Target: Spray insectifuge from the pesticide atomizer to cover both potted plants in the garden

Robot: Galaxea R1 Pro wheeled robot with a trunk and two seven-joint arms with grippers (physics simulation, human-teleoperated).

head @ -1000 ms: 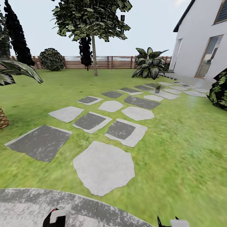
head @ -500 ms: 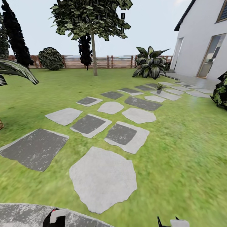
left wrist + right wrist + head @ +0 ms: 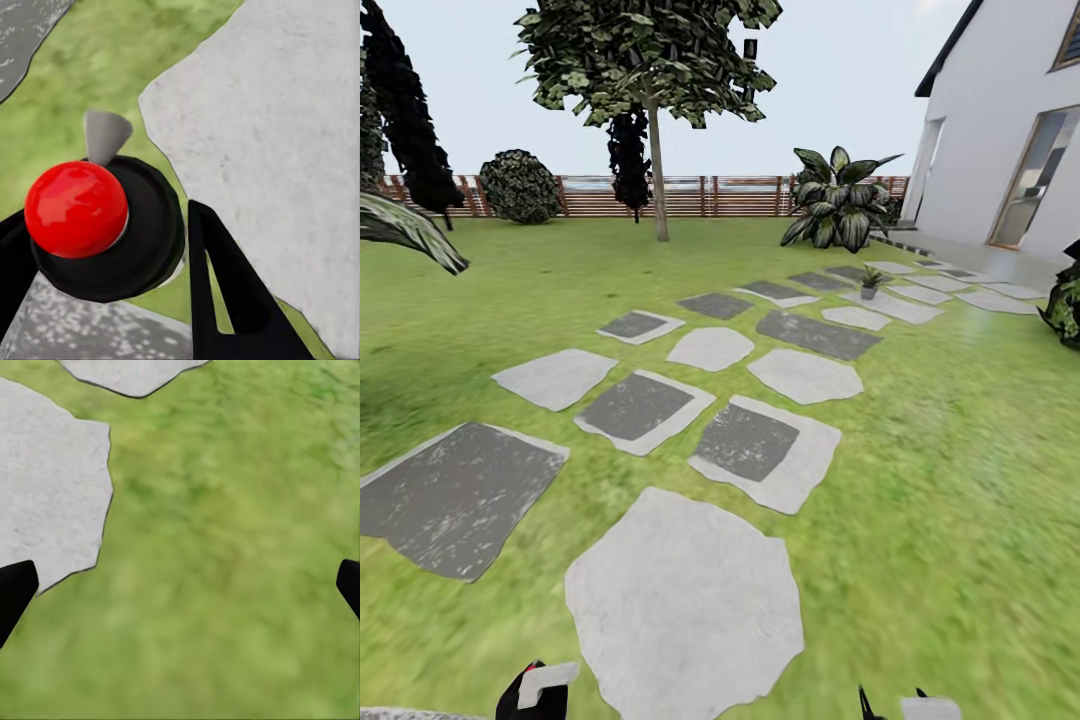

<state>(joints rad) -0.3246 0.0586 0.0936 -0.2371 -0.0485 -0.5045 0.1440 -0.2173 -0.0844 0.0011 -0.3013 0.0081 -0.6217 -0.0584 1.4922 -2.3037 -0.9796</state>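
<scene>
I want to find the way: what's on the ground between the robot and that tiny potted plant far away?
In the head view, grey stepping stones set in the green lawn lead up to the small potted plant.

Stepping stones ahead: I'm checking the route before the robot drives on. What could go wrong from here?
1. A small potted plant stands on the far stepping stones. Following the stones straight through might knock it over.
2. The left gripper and right gripper are open and empty, so reaching the plant like this would leave nothing to spray with.
3. A dark bush crowds the lawn's right edge, so swinging wide there could brush it.
</scene>
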